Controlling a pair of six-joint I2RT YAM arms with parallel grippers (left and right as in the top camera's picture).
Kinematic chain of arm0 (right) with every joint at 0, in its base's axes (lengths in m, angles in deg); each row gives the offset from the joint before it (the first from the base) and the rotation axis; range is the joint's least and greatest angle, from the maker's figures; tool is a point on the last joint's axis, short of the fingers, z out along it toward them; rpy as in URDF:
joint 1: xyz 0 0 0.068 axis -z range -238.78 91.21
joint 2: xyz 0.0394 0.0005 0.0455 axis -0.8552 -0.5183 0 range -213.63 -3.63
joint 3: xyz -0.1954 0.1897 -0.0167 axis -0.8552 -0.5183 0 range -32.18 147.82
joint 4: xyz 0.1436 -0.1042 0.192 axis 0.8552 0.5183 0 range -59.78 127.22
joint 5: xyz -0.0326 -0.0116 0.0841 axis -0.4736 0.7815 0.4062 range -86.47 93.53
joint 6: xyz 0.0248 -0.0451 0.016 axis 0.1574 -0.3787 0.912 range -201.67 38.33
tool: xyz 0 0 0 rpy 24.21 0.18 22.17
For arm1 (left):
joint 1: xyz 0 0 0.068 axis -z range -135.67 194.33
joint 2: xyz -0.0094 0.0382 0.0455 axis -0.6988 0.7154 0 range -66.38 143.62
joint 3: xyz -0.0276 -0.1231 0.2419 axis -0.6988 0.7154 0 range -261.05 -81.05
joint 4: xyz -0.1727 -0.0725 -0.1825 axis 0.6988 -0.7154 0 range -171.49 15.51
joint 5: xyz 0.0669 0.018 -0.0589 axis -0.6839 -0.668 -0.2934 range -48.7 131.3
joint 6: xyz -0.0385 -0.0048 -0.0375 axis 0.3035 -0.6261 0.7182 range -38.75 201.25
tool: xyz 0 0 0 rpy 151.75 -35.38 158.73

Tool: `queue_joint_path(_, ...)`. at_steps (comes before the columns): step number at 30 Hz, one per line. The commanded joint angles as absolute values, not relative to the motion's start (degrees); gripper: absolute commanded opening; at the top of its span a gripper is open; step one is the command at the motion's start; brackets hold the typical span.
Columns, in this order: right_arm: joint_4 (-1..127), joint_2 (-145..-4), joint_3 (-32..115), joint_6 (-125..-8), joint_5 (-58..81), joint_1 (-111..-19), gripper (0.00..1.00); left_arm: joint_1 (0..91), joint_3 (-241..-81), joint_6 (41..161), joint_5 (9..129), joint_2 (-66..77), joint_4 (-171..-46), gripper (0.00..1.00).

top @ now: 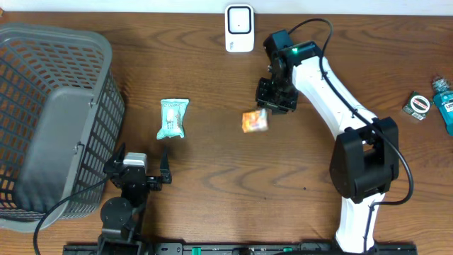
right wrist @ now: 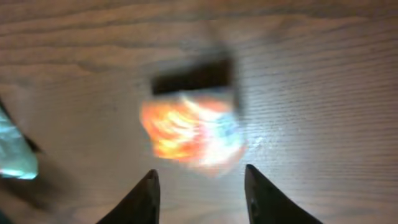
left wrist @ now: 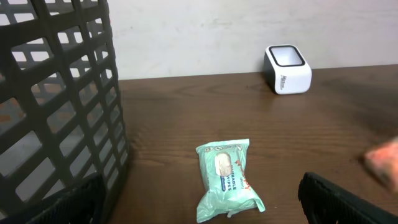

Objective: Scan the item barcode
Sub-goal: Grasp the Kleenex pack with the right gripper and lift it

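A small orange and white packet point(top: 255, 121) is beside the right gripper point(top: 273, 106), just left of and below its fingers. In the right wrist view the packet point(right wrist: 193, 134) is blurred and lies past the fingertips, with its dark shadow on the wood behind it. The right gripper point(right wrist: 200, 171) is open and nothing sits between its fingers. The white barcode scanner point(top: 239, 28) stands at the back edge, its window facing up point(left wrist: 287, 68). The left gripper point(top: 140, 161) rests open near the front left, holding nothing.
A mint-green wipes pack point(top: 173, 118) lies ahead of the left gripper point(left wrist: 199, 186), also seen as pack point(left wrist: 227, 180). A large grey mesh basket point(top: 49, 120) fills the left side. A blue bottle point(top: 443, 103) and a small round tin point(top: 417, 105) sit at the far right.
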State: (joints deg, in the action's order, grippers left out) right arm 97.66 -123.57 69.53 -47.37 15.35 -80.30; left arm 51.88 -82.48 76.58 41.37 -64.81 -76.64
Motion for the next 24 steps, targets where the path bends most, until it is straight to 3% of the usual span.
queue_joint_path(1,97.22,-123.42,69.16,-46.56,10.56,-81.42,0.41,51.75,-81.3,76.87,40.61,-64.92,-78.7,0.98)
queue_joint_path(8,97.07,-123.72,69.12,-47.59,5.12,-81.48,0.42,51.75,-81.3,76.87,40.61,-64.92,-78.7,0.98)
queue_joint_path(11,96.18,-124.21,68.57,-53.9,5.47,-81.51,0.38,51.75,-81.3,76.87,40.63,-64.92,-78.7,0.98)
queue_joint_path(18,91.52,-124.73,64.0,-75.91,11.87,-81.48,0.39,51.75,-81.3,76.87,40.63,-64.92,-78.7,0.98)
queue_joint_path(24,84.29,-124.73,57.88,-80.81,11.91,-81.51,0.45,51.75,-81.3,76.87,40.63,-64.92,-78.7,0.98)
